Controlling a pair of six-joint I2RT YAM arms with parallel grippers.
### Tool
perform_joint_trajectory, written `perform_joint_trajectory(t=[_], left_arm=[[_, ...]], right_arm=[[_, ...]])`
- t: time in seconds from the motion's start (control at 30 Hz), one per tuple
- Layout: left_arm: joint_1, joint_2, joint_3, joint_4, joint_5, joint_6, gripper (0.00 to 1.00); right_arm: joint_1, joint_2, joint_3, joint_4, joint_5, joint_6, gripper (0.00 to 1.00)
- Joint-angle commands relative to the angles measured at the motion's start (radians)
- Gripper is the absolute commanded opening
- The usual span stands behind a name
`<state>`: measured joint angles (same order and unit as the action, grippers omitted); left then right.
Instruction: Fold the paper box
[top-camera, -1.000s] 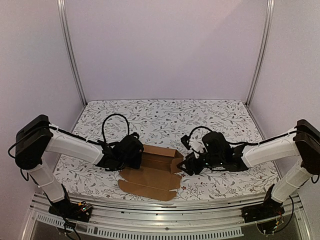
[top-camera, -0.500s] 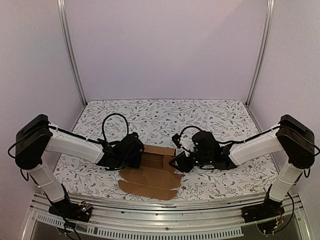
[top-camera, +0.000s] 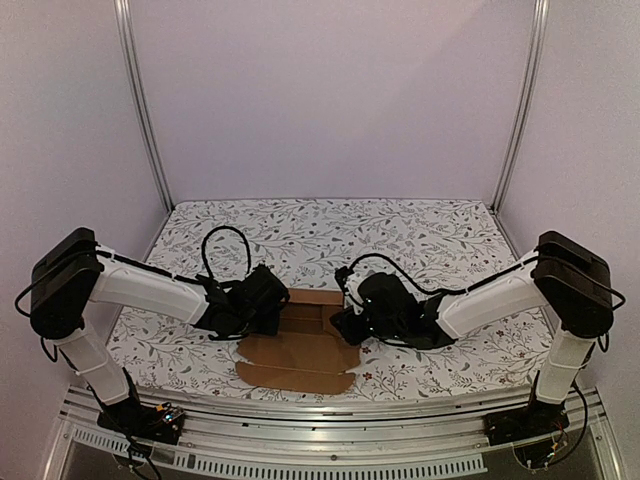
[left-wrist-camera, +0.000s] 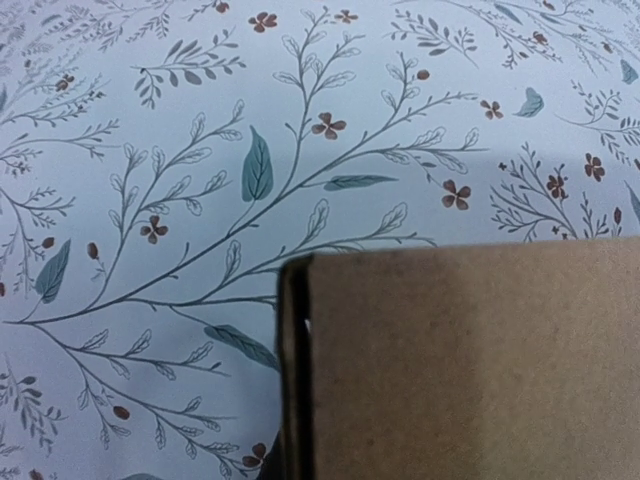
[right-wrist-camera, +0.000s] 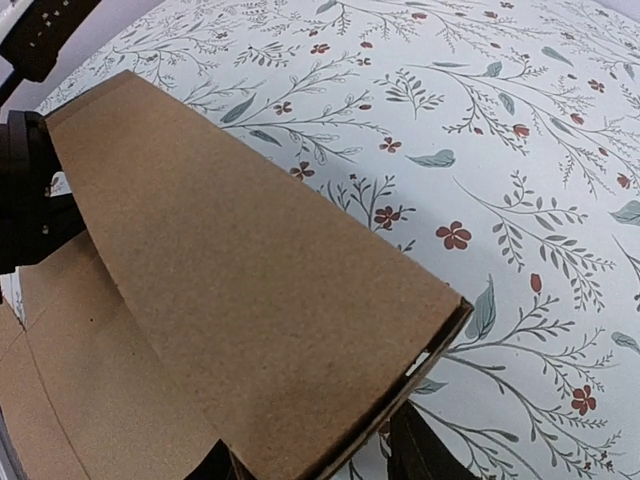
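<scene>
The paper box (top-camera: 300, 352) is a brown cardboard sheet, partly folded, lying at the near middle of the table. Its back part is raised into low walls between the two grippers. My left gripper (top-camera: 272, 308) is pressed against the box's left wall. In the left wrist view the cardboard (left-wrist-camera: 470, 360) covers the jaws. My right gripper (top-camera: 346, 322) is at the box's right wall. In the right wrist view a folded cardboard panel (right-wrist-camera: 250, 270) lies across the jaws, and dark fingertips (right-wrist-camera: 425, 455) show wide apart on either side of it.
The table is covered with a floral cloth (top-camera: 330, 235). Metal frame posts (top-camera: 140, 100) stand at the back corners, with white walls beyond them. An aluminium rail (top-camera: 330, 410) runs along the near edge.
My right arm has moved left into the box and pushed its right wall inward, so the raised part is narrower. My left arm has hardly moved.
</scene>
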<state>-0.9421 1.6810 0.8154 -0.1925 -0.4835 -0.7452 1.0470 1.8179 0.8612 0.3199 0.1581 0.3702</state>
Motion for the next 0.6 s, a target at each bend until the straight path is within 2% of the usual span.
perform_joint_trajectory(t=[0.0, 0.1, 0.3, 0.57], left_arm=[[-0.011, -0.006, 0.014, -0.039, 0.027, -0.047, 0.00], [-0.016, -0.011, 0.014, -0.048, 0.022, -0.064, 0.00], [-0.025, 0.000, 0.025, -0.051, 0.042, -0.100, 0.00], [-0.031, 0.020, 0.037, -0.062, 0.043, -0.142, 0.00]], right_arm=[[0.029, 0.047, 0.053, 0.018, 0.130, 0.071, 0.36], [0.036, 0.061, 0.069, 0.019, 0.180, 0.095, 0.30], [0.061, 0.109, 0.100, 0.044, 0.254, 0.104, 0.27], [0.084, 0.177, 0.145, 0.067, 0.302, 0.119, 0.15]])
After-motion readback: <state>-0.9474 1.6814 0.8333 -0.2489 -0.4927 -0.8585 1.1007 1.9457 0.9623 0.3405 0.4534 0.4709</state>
